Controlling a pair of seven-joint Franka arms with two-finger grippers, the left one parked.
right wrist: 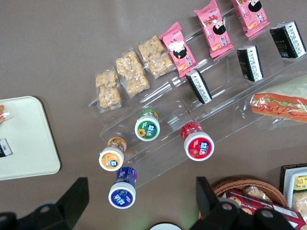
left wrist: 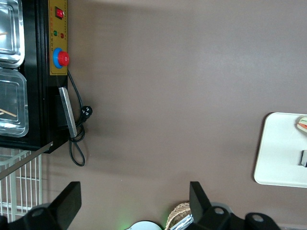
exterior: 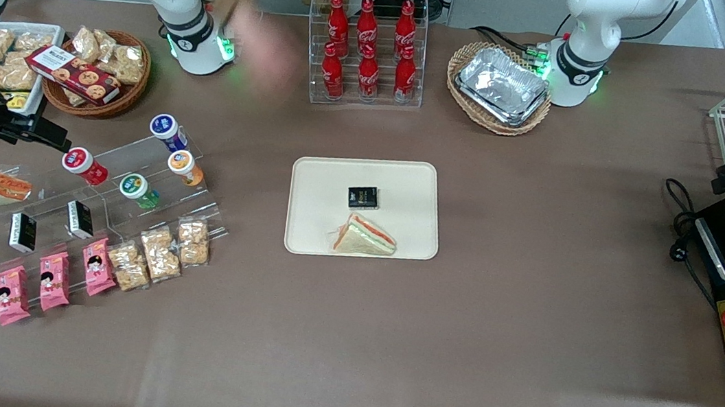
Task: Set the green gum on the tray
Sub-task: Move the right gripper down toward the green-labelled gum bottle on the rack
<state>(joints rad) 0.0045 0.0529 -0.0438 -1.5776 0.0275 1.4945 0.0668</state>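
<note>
**Hand** (right wrist: 141, 184): open, fingers spread wide, nothing between them. It hangs above the clear stepped stand (exterior: 134, 151) at the working arm's end of the worktop (exterior: 532, 286). It is well clear of every bottle.

**Green gum** (exterior: 135, 187): a small cylinder with a translucent green body. We see it leaning on a step of the stand with its lid turned upward. The red-lidded bottle (exterior: 78, 161) and the orange-lidded bottle (exterior: 181, 162) flank it, each apart from it. It sits nearer the front camera than either. In the wrist view the green gum (right wrist: 147, 130) shows its round white-rimmed lid face-on.

**Tray** (exterior: 324, 178): cream, flat, in the centre of the front frame, well apart from the stand. It carries a wedge sandwich (exterior: 364, 237) and a small black packet (exterior: 362, 196). We note bare surface around both.

**Handling, as we judge it:**
- The bottle looks light and stiff, with smooth plastic walls, so it is likely to slip or roll if pinched off-centre.
- We would close the fingers across the lid rim or the upper body, squarely on the diameter.
- The fingers should go into the gaps toward the two neighbours.

**Task status:** bottle not yet grasped.
</note>
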